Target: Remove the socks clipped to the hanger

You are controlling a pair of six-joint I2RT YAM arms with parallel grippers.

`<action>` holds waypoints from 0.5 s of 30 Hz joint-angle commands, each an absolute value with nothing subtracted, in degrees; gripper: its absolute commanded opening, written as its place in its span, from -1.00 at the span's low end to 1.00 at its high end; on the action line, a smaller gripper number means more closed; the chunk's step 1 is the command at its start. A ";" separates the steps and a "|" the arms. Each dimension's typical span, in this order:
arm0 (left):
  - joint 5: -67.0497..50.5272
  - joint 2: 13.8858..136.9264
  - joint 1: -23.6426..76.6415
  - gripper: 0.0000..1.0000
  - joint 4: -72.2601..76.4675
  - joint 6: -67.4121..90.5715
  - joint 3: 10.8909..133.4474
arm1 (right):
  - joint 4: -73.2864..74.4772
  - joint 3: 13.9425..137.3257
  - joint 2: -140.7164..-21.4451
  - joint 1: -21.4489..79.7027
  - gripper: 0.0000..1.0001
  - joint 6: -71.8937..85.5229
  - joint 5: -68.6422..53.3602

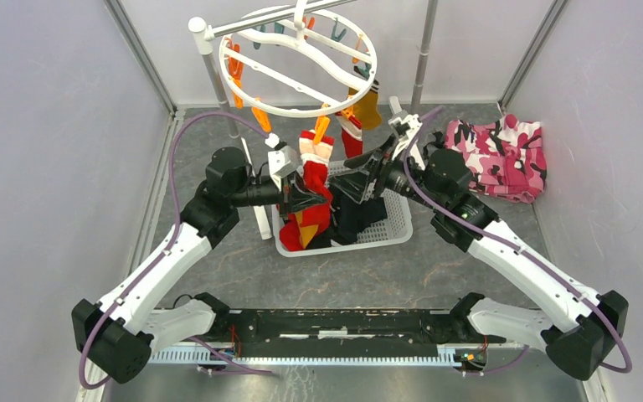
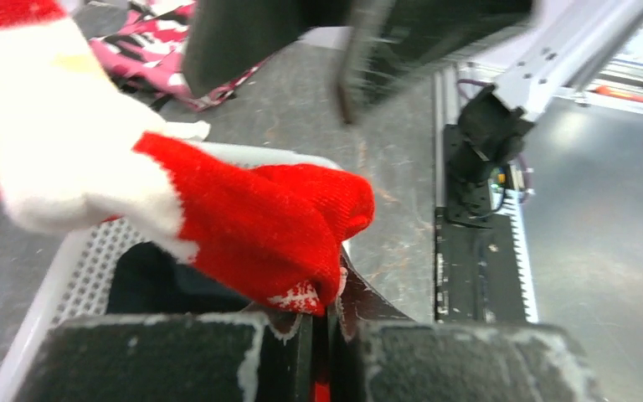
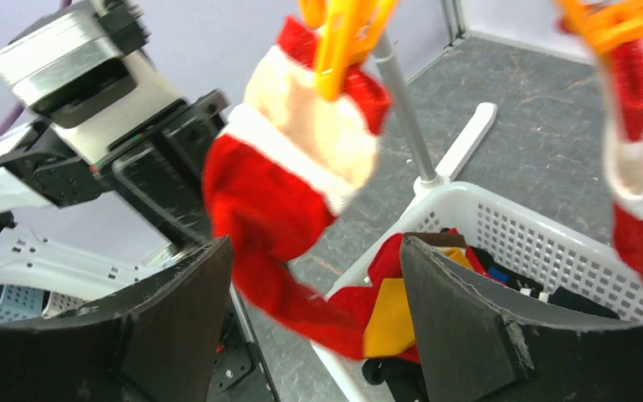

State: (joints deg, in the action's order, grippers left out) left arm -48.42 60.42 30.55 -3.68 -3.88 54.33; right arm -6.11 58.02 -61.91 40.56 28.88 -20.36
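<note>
- Two grippers meet at one red sock (image 1: pixel 316 172), which hangs by its white cuff from an orange clip (image 1: pixel 321 127) on the hanger (image 1: pixel 280 110). The hanger stands near the middle of the table's far edge.
- The left gripper (image 2: pixel 325 360) is pinched tight on the sock's lower red part. The right gripper (image 3: pixel 314 260) stands wide, with the sock in front of its jaws but ungripped.
- The best pull is probably steady and straight down from the clip, so the cuff slides out without swinging the ring.
- The right gripper could steady the clip.
- The white basket (image 1: pixel 398 226) sits directly below, ready for the drop.
- The sock looks thick, fuzzy and stretchy, so expect give before it releases.
- A second red sock (image 1: pixel 351 138) and a mustard sock (image 1: pixel 370 107) hang clipped beside it.
</note>
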 commanded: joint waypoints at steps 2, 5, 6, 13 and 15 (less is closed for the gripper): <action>-62.28 58.33 30.28 -0.96 -0.47 5.13 53.61 | -16.11 55.56 -63.70 38.76 0.58 34.68 -25.91; -65.65 58.12 30.23 -0.96 -2.12 4.59 53.70 | -20.85 55.03 -65.89 38.70 0.57 37.84 -27.92; -66.41 58.12 30.23 -0.96 -2.89 4.14 53.70 | -22.58 55.18 -66.58 38.72 0.56 38.85 -28.76; -65.09 58.35 30.26 -0.75 -7.67 0.54 53.89 | -32.32 56.12 -70.46 38.72 -0.02 45.86 -31.74; -62.62 58.63 30.09 -0.52 -10.27 -3.00 54.52 | -33.74 55.74 -70.62 38.74 -0.39 47.05 -31.92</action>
State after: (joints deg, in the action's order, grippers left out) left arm -62.59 59.09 30.22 -5.08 1.21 53.98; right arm -24.60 55.46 -70.50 38.63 42.19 -30.00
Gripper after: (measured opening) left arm 0.171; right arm 0.421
